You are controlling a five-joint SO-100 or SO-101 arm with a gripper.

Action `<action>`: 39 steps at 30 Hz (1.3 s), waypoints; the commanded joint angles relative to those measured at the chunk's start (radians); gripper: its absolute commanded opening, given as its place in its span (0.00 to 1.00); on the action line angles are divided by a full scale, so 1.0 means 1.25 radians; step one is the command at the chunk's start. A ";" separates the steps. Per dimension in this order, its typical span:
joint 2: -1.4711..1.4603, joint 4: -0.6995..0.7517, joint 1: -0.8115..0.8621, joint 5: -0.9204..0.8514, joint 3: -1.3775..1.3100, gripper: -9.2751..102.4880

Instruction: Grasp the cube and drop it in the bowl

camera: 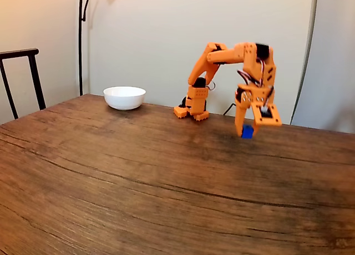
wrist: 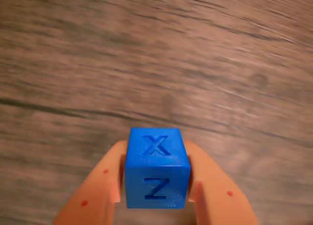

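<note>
Cube (wrist: pixel 157 168) between end effector (wrist: pixel 155 186) fingers, seemingly airborne

In the fixed view the bowl (camera: pixel 125 97) sat on the table (camera: pixel 138 177) toward the far left, well apart from the gripper (camera: pixel 247 132), which hung over the right side with the cube (camera: pixel 247 132) between its fingers, up off the wood. The arm's base (camera: pixel 192 112) stood at the far edge, between the two. In the wrist view the cube (wrist: pixel 156 168) sat between the two fingers (wrist: pixel 105 186), table behind it.
</note>
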 commanded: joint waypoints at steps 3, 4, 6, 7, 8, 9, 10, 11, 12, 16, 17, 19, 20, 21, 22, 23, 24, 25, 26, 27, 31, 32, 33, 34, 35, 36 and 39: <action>0.023 0.064 0.047 0.050 -0.114 0.10; 0.023 0.064 0.054 0.059 -0.120 0.10; 0.026 0.064 0.071 0.069 -0.134 0.10; 0.033 0.064 0.079 0.077 -0.137 0.10; 0.045 0.064 0.086 0.083 -0.135 0.10; 0.059 0.064 0.094 0.085 -0.128 0.10; 0.075 0.064 0.101 0.086 -0.125 0.10; 0.088 0.064 0.109 0.094 -0.123 0.10; 0.103 0.064 0.118 0.109 -0.115 0.10; 0.185 0.064 0.161 0.156 -0.050 0.10; 0.212 0.064 0.173 0.163 -0.028 0.10; 0.268 0.064 0.200 0.179 0.026 0.10; 0.297 0.064 0.212 0.185 0.055 0.10; 0.329 0.064 0.225 0.187 0.087 0.10; 0.361 0.064 0.237 0.187 0.119 0.10; 0.393 0.064 0.252 0.187 0.152 0.10; 0.427 0.064 0.265 0.187 0.188 0.10; 0.459 0.064 0.280 0.187 0.225 0.10; 0.491 0.064 0.292 0.187 0.259 0.10; 0.520 0.064 0.306 0.187 0.292 0.10; 0.622 0.064 0.350 0.185 0.395 0.10; 0.642 0.064 0.358 0.185 0.414 0.10; 0.660 0.064 0.367 0.185 0.427 0.10; 0.679 0.064 0.376 0.187 0.441 0.10; 0.697 0.064 0.387 0.187 0.453 0.10; 0.714 0.064 0.398 0.187 0.466 0.10; 0.769 0.064 0.437 0.190 0.509 0.10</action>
